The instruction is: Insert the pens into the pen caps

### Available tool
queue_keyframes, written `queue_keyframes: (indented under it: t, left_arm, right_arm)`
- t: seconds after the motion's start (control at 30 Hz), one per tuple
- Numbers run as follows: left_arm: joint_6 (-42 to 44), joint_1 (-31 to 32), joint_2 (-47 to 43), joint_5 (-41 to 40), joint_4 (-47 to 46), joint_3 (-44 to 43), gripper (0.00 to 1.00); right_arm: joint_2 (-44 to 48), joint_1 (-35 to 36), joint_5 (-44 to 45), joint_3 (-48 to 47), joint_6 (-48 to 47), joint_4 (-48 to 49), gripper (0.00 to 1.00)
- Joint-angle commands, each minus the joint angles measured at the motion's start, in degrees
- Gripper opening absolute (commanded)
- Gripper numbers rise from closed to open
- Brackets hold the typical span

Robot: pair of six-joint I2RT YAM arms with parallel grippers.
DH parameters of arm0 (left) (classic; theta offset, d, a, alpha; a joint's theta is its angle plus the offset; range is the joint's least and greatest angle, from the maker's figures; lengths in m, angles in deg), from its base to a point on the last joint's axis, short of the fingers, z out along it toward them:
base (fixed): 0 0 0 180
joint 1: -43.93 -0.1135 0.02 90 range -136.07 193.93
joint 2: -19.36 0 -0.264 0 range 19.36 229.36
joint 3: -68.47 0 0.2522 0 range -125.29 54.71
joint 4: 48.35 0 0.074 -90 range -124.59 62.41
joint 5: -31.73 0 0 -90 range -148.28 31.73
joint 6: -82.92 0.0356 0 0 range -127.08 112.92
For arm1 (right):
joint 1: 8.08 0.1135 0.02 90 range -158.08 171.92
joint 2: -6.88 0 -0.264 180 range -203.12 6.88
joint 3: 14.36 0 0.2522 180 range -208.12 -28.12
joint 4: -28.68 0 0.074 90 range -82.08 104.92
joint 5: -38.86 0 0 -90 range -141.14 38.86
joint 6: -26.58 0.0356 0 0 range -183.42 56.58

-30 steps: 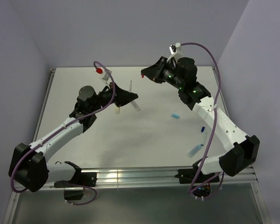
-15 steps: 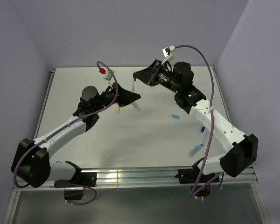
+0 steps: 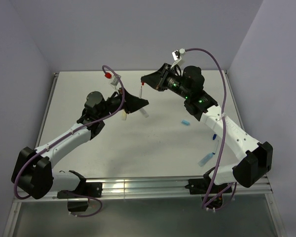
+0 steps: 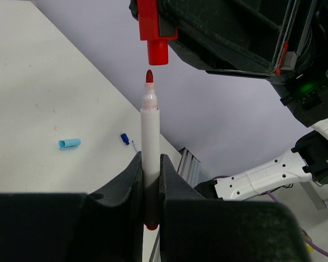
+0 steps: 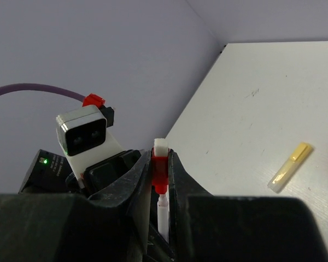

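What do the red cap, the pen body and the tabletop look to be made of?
The red cap: probably moulded plastic, opaque and smooth with a slight sheen.
The pen: white matte barrel, likely plastic; the rounded red tip looks like felt.
The table: hard, pale, matte sheet with a few dark marks; laminate or painted board, cannot tell.

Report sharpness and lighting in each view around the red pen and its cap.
Left wrist: red pen and red cap crisp, no glare; the left gripper is a dark, underexposed mass below. Right wrist: cap sharp, right gripper dark and soft-edged, yellow pen clear. Top external: even soft light, faint shadows on the table; pen and cap too small for detail.
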State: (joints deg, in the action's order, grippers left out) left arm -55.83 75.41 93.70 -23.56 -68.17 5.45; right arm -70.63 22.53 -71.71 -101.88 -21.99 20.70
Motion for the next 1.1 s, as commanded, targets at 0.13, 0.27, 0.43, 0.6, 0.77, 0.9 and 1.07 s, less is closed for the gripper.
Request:
queue_keyframes:
  t: [0.13,0.27,0.43,0.6,0.77,0.9,1.07]
  left_arm:
    - [1.47,0.33,-1.57,1.32,-2.01,-0.05,0.0]
    - [1.47,0.33,-1.49,1.4,-2.28,-0.14,0.0]
    - [1.64,0.33,-1.49,1.32,-2.01,-0.14,0.0]
    - [1.82,0.42,-1.4,1.32,-1.84,-0.14,0.0]
    - [1.99,0.42,-1.57,0.96,-1.84,-0.05,0.0]
    - [1.99,0.42,-1.75,0.61,-2.27,0.21,0.0]
    - [2.26,0.42,-2.1,-0.35,-2.54,0.48,0.0]
  right_arm:
    - [1.31,0.5,0.72,-0.6,-1.0,1.51,0.0]
    - [0.88,0.68,0.8,-0.78,-1.09,1.25,0.0]
    - [0.52,0.94,0.98,-1.04,-1.09,0.99,0.0]
    - [0.17,1.29,1.15,-1.13,-1.35,0.81,0.0]
    - [-0.09,1.56,1.07,-1.39,-1.44,0.46,0.0]
    - [-0.09,1.91,1.07,-1.13,-1.53,0.55,0.0]
    - [0.26,2.26,1.24,-0.69,-1.26,0.81,0.0]
